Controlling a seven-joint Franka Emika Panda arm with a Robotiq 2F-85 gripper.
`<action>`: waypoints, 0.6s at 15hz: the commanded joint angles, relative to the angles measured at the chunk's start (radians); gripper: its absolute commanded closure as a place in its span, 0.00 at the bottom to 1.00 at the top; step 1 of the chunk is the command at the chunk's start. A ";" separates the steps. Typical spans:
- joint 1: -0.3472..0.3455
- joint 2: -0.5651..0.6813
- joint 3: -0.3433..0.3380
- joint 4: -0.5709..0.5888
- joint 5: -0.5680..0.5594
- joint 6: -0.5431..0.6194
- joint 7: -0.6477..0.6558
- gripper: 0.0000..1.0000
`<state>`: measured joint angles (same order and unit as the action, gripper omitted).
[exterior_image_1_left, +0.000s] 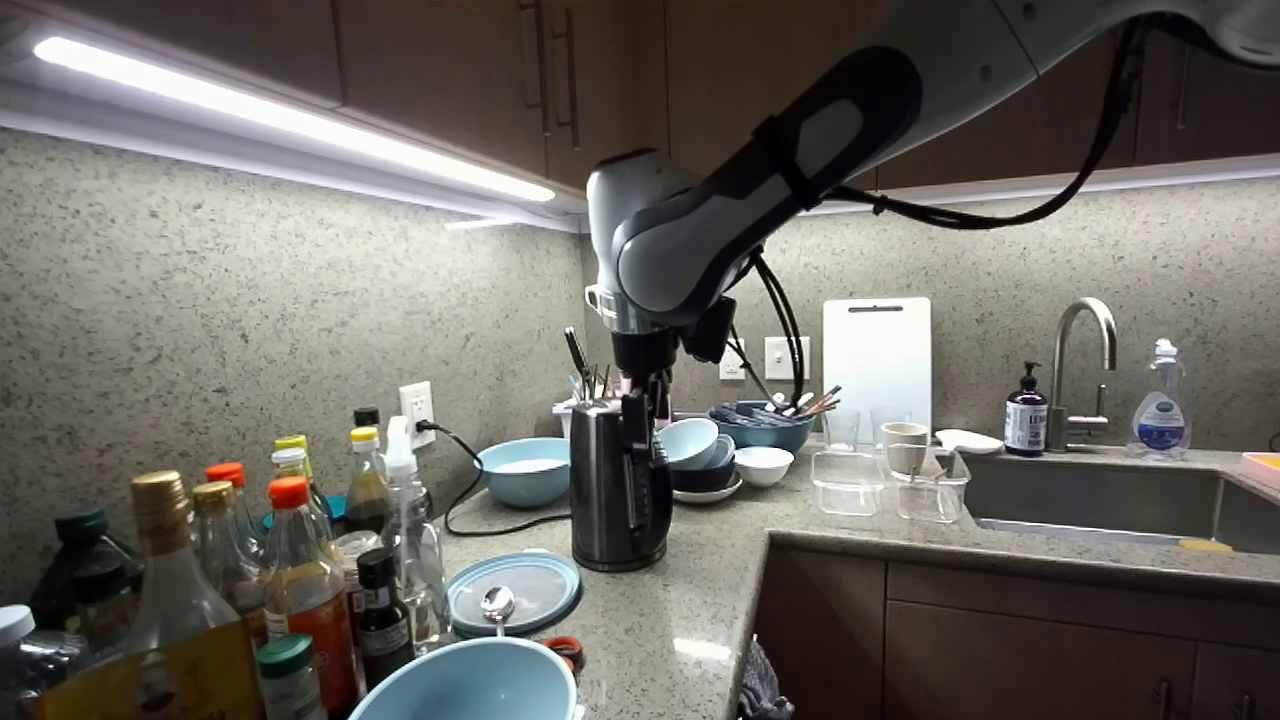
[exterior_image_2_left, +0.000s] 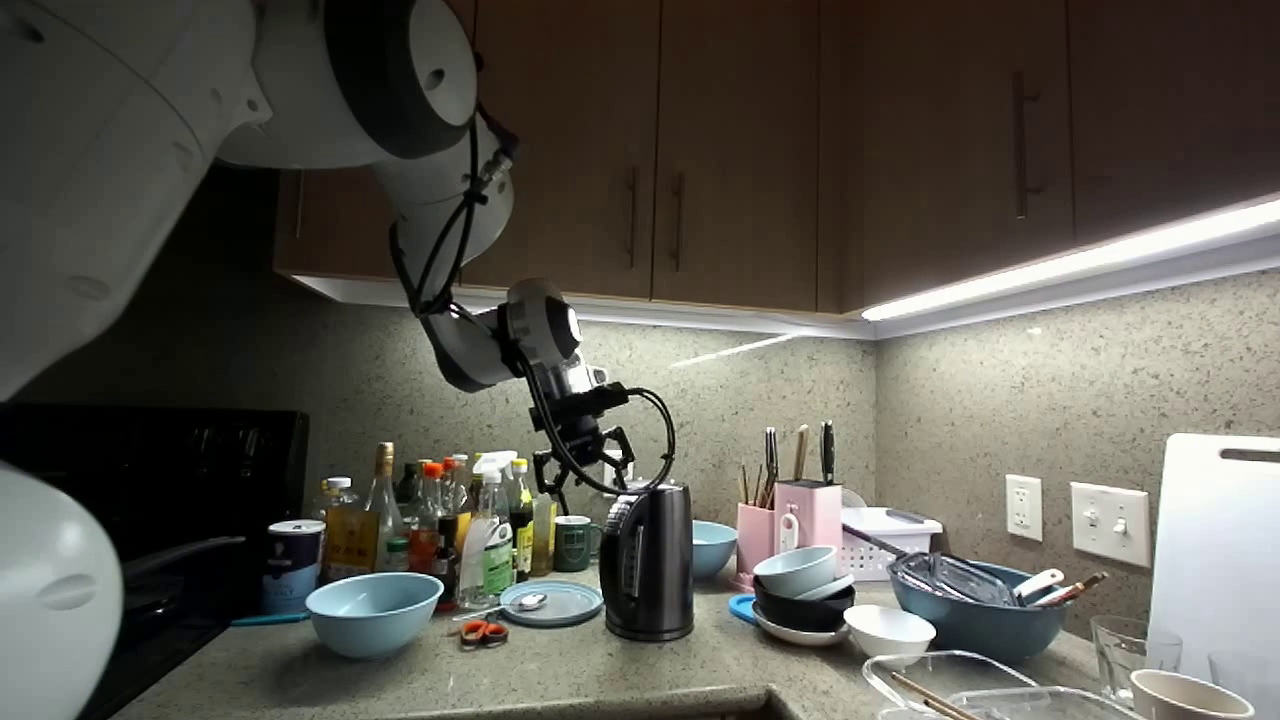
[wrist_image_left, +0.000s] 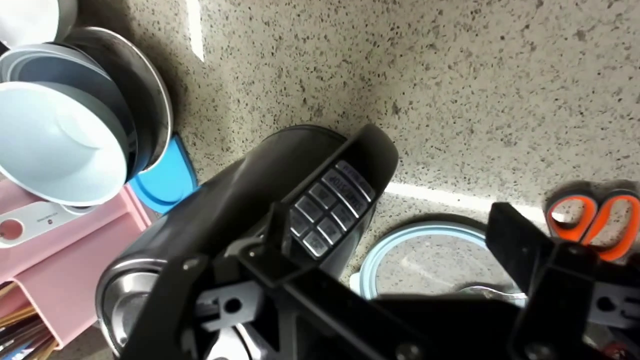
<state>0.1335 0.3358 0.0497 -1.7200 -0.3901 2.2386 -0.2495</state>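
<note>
A dark metallic electric kettle (exterior_image_2_left: 665, 560) stands upright on the counter. My gripper (wrist_image_left: 392, 225) points down beside its handle side, open, with nothing held between the fingers. In the wrist view the left finger overlaps the edge of the kettle's button panel (wrist_image_left: 330, 210); whether they touch I cannot tell. The right finger (wrist_image_left: 515, 240) is over the counter between a round blue-rimmed lid (wrist_image_left: 369, 270) and orange-handled scissors (wrist_image_left: 602, 220). A spoon (exterior_image_2_left: 530, 602) lies on that lid. In an exterior view the gripper (exterior_image_1_left: 645, 420) hides part of the kettle's top.
Many bottles (exterior_image_2_left: 430, 530) crowd the wall side, and a light blue bowl (exterior_image_2_left: 375, 615) sits near them. Past the kettle are stacked bowls (exterior_image_2_left: 800, 605), a pink knife block (exterior_image_2_left: 810, 520) and a blue bowl (exterior_image_1_left: 525, 475). Cabinets (exterior_image_1_left: 440, 80) hang above; a sink (exterior_image_1_left: 1090, 500) lies farther along.
</note>
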 joint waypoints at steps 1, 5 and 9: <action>-0.059 -0.033 0.038 -0.013 0.077 -0.065 -0.249 0.00; -0.119 -0.020 0.069 0.007 0.169 -0.070 -0.529 0.00; -0.109 -0.004 0.059 0.021 0.116 -0.061 -0.608 0.00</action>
<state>0.0300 0.3296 0.0997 -1.7095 -0.2467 2.1903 -0.7312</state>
